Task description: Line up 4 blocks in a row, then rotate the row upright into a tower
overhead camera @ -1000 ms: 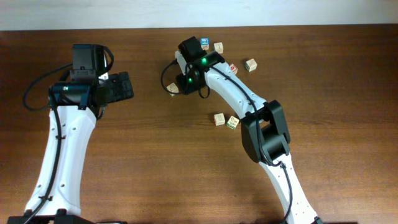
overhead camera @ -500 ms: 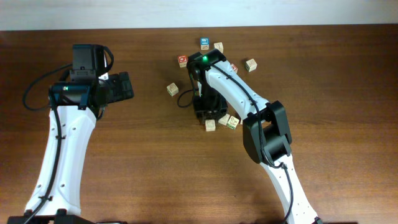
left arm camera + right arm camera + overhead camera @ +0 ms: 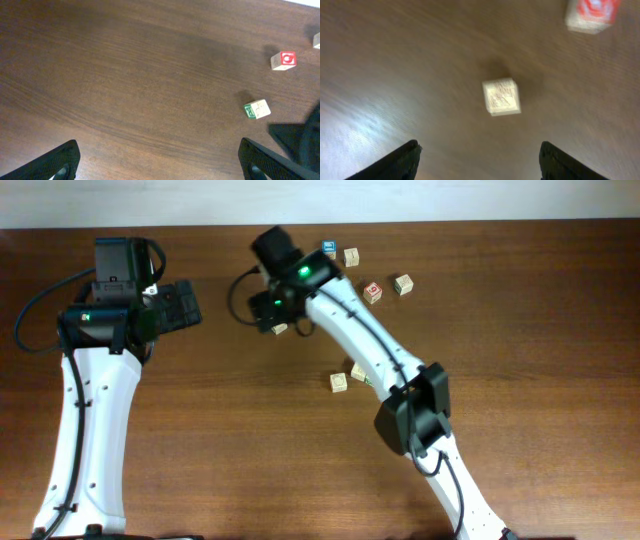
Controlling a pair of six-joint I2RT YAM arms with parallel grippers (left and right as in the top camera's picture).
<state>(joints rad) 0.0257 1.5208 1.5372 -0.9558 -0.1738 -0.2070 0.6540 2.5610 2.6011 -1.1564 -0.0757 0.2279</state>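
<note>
Small pale wooden letter cube [image 3: 501, 96] sits just ahead of right hand [image 3: 479, 152] — spread wide, empty — centred on its gap, not touching

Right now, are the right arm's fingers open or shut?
Open: in the right wrist view the fingers stand wide apart, empty, the pale wooden block lying untouched beyond them.

Even bright light; R wrist view motion-blurred, glare bottom-L.
</note>
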